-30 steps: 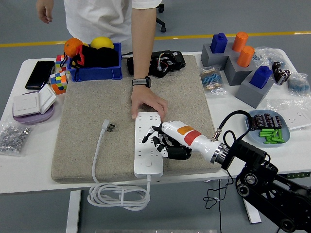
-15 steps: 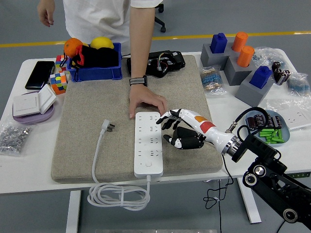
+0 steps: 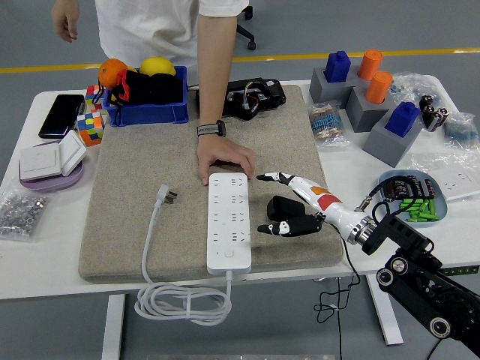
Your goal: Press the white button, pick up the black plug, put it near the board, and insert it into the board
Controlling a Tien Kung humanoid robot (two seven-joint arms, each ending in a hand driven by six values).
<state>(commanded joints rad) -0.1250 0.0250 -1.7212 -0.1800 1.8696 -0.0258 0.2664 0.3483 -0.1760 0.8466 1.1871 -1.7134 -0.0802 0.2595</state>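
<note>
The fingers [image 3: 279,226] of the right hand [image 3: 294,210] are spread and relaxed, holding nothing: one long finger points left toward the power strip [image 3: 229,221], the thumb reaches left lower down, and a black plug lies between them. The hand hovers over the grey felt mat [image 3: 150,187] just to the right of the strip, not touching it. Its white wrist section, with orange and red markings, slants down and right into the black forearm, which enters from the lower right corner of the picture.

The white strip lies lengthwise on the mat, its round button [image 3: 230,257] at the near end. A white cable [image 3: 150,247] leaves that near end, coils below the table's front edge and runs back up the mat to a white plug [image 3: 166,196] lying left of the strip, apart from it. The black plug lies on the mat to the right of the strip.

A person stands at the far side; one hand [image 3: 223,159], with a dark watch on the wrist, rests on the mat, fingertips touching the far end of the strip.

Behind the mat sit a blue bin [image 3: 146,105] with fruit and a dark bundle, and a black device [image 3: 251,97]. To the left are a phone [image 3: 61,114], puzzle cubes [image 3: 91,124] and a wall switch [image 3: 51,157]. To the right stand grey blocks with blue and orange pegs [image 3: 367,94], and a blue dish [image 3: 411,196] of green parts.
</note>
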